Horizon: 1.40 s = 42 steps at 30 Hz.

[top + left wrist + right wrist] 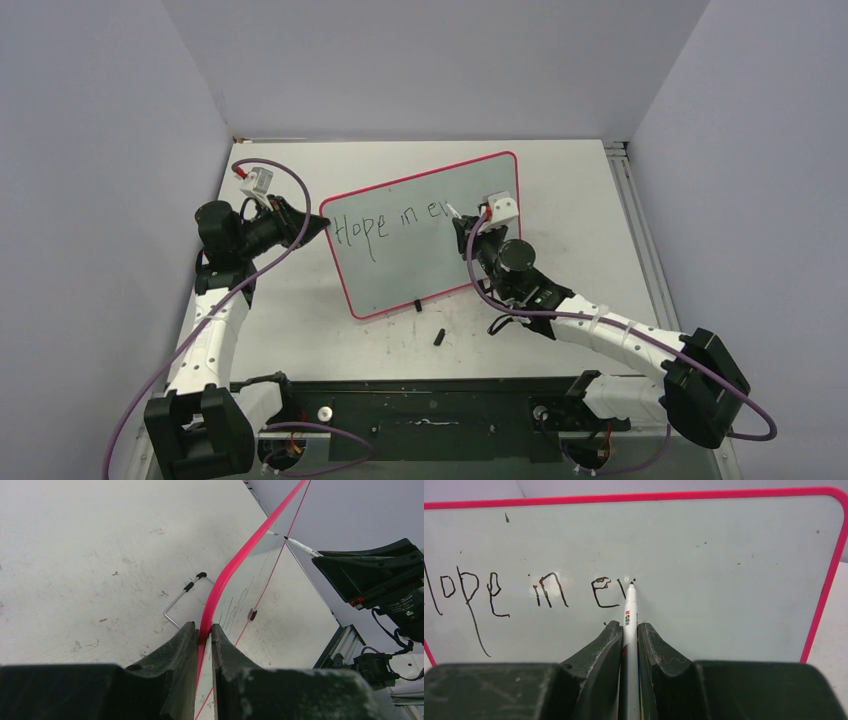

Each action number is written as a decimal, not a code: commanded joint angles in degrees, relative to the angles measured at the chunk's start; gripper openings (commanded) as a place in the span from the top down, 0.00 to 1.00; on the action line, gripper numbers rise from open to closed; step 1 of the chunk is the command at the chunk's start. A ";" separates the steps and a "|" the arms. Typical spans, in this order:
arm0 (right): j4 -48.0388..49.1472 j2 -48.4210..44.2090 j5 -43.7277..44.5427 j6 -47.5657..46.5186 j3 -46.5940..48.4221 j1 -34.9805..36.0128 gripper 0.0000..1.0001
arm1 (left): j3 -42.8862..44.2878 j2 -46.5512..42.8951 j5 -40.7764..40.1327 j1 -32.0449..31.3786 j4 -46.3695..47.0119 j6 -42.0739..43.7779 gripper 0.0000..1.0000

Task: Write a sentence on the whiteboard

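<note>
One large rounded-corner whiteboard [400, 275] with a pale glossy face and a thin red-pink rim stands tilted at the middle of the white table [580, 200]. There is one line of black handwritten marker lettering [390, 225] on it, two grippers, one slim white marker pen [629, 605] and one small black cap-like piece [438, 335], which lies on the table at 6 o'clock of the board, just off its lower edge.

The lettering reads "Hope in ev" and runs across the upper half of the board from the 9 o'clock edge to mid-board.

The left gripper [202, 627] is clamped on the board's red-pink rim at the 9 o'clock end, one finger on each face. The right gripper [628, 627] is closed tight around the pen's barrel. The pen's black tip sits at the board's face at the top of the "v", though contact cannot be confirmed.

From the tip toward 3 o'clock the face is unwritten all the way to the rim, and so is the band below the words toward 6 o'clock. Behind the board a bent metal wire stand [182, 597] with black tips rests on the table. In the top view the board's 3 o'clock corner lies well apart from the table's right rail.
</note>
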 commanded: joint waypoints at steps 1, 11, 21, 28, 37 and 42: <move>4.57 1.34 -0.02 -0.89 3.02 -0.43 0.95 | 1.69 0.06 0.50 -0.39 -0.40 0.45 0.88; 4.12 1.91 0.52 -0.47 2.41 -0.38 0.95 | 1.64 -0.04 0.58 -0.39 -0.44 0.45 0.88; 1.77 -0.10 1.25 1.40 -0.67 -0.42 0.95 | 1.61 -0.02 0.59 -0.39 -0.36 0.32 0.88; 0.76 -0.83 0.56 3.16 -2.48 -0.35 0.95 | 1.64 -0.14 0.66 -0.42 -0.27 0.28 0.88; -0.71 -2.53 -0.43 3.33 -2.62 -0.13 0.95 | 1.60 -0.16 0.68 -0.50 -0.27 0.27 0.88; -0.93 -5.02 0.35 2.83 -1.93 -0.14 0.95 | 1.67 -0.02 0.68 -0.58 -0.27 0.27 0.88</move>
